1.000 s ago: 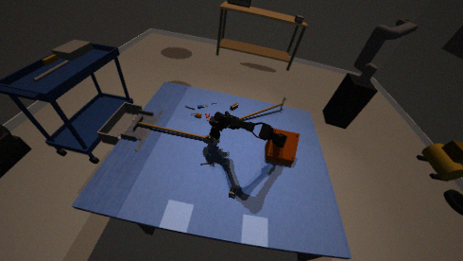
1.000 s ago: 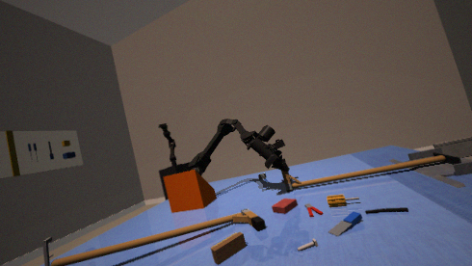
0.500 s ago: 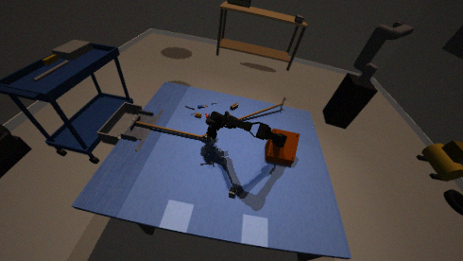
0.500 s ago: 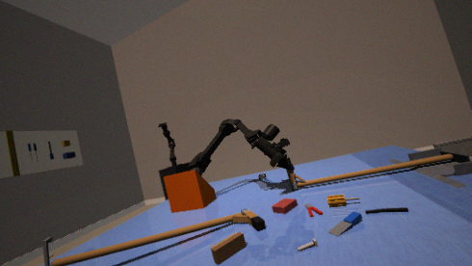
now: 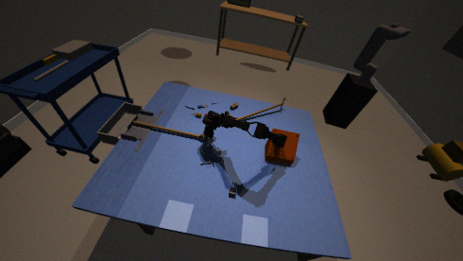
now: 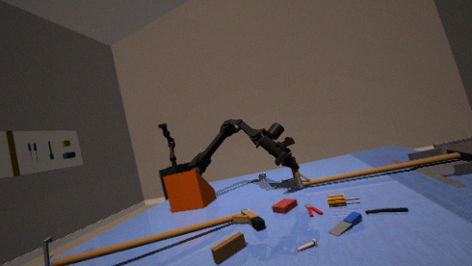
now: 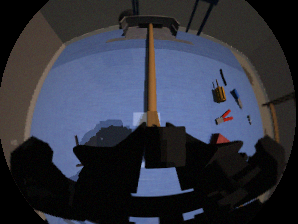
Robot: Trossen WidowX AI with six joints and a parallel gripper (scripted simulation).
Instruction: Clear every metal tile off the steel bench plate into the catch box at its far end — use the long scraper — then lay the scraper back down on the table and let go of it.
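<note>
My gripper [image 5: 204, 138] [image 6: 297, 181] [image 7: 155, 125] is shut on the near end of the long scraper, low over the table. The scraper's wooden handle [image 5: 165, 129] [image 6: 380, 170] [image 7: 151, 75] runs straight away from the fingers. Its dark head [image 5: 132, 121] [image 7: 151, 25] is at the catch box. The grey catch box [image 5: 109, 138] [image 7: 132, 21] stands at the table's far edge, partly cut off in the exterior view. Grey metal of the bench plate [image 7: 135, 33] shows in front of it. I cannot make out separate metal tiles; the head and dim light hide detail there.
A second long wooden tool [image 5: 265, 112] [image 6: 144, 239] lies at one side. Near it are a wooden block [image 6: 228, 248], a red block [image 6: 284, 205], pliers [image 6: 315, 210] and a blue-handled knife [image 6: 354, 219]. The orange box [image 5: 285, 144] [image 6: 185, 191] stands by the arm's base.
</note>
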